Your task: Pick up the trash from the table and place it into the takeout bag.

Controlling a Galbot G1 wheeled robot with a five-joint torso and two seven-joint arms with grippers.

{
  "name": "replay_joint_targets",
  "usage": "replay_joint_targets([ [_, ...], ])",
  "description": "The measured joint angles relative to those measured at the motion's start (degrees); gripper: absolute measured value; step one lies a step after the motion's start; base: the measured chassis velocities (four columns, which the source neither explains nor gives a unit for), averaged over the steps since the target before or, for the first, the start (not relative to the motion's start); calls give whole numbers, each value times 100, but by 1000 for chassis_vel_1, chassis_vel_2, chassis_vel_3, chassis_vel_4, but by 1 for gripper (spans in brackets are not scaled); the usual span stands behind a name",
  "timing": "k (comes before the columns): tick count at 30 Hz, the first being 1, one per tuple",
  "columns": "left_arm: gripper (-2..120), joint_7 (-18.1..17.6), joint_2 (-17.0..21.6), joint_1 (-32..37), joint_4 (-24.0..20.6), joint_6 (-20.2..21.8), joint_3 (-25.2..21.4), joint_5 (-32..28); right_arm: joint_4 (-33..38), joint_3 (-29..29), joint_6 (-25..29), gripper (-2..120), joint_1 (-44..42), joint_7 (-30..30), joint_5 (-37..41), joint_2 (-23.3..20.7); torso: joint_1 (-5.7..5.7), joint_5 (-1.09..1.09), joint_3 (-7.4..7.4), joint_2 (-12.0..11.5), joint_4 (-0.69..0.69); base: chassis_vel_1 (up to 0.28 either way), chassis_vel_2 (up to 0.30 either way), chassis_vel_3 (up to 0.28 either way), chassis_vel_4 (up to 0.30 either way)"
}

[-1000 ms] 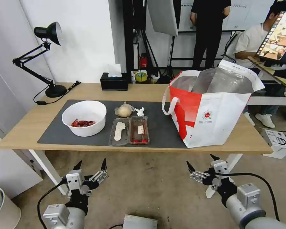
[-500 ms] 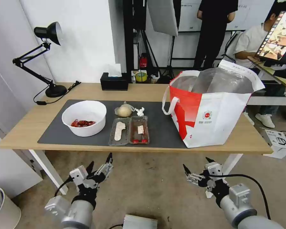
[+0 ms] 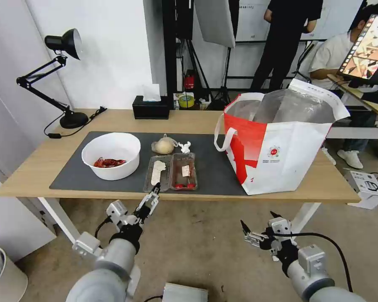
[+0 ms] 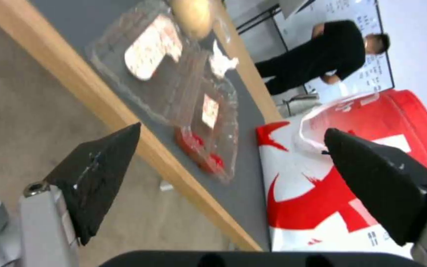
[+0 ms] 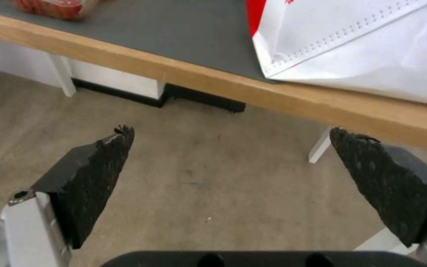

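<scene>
On the dark mat of the table point(image 3: 38, 176) lie a white bowl with red scraps point(image 3: 111, 155), a clear clamshell tray point(image 3: 171, 172), a knotted clear bag with a beige lump point(image 3: 164, 146) and a small crumpled tissue point(image 3: 185, 147). The red-and-white takeout bag point(image 3: 281, 142) stands open at the right end. My left gripper point(image 3: 147, 202) is open, just above the table's front edge by the tray. The left wrist view shows the tray point(image 4: 174, 85), tissue point(image 4: 223, 61) and takeout bag point(image 4: 352, 193) beyond the left gripper point(image 4: 231, 129). My right gripper point(image 3: 258, 221) hangs open lower down, in front of the bag.
A black desk lamp point(image 3: 63, 46) and a black tissue box point(image 3: 151, 108) stand along the back of the table. White table legs point(image 3: 59, 218) flank the floor space under it. A white bin point(image 3: 0, 272) sits low at the left. People stand and sit behind the table.
My left arm has risen and reached forward, bringing its open gripper up to the table's front edge by the tray. The right gripper has sunk slightly and drifted left.
</scene>
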Motion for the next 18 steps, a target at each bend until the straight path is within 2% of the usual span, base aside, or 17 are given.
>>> replay_joint_targets([
  [1, 100, 0, 0, 0, 0, 0, 0, 0, 0, 0, 0, 100, 0, 0, 0, 0, 0, 0, 0, 0, 0, 0, 0, 0, 0],
  [3, 100, -269, 25, -114, 27, 125, 33, -301, -6, 15, -2, 100, -2, 2, 1, 36, 0, 0, 0, 0, 0, 0, 0, 0, 0],
  [9, 100, -571, -23, -397, 137, 180, 194, -481, 3, 94, -2, 100, -48, 7, 2, 55, 0, 0, 0, 0, 0, 0, 0, 0, 0],
  [18, 100, -797, -68, -753, 279, 293, 347, -602, 41, 97, 15, 100, -150, 9, -93, 149, 0, 0, 0, 0, 0, 0, 0, 0, 0],
])
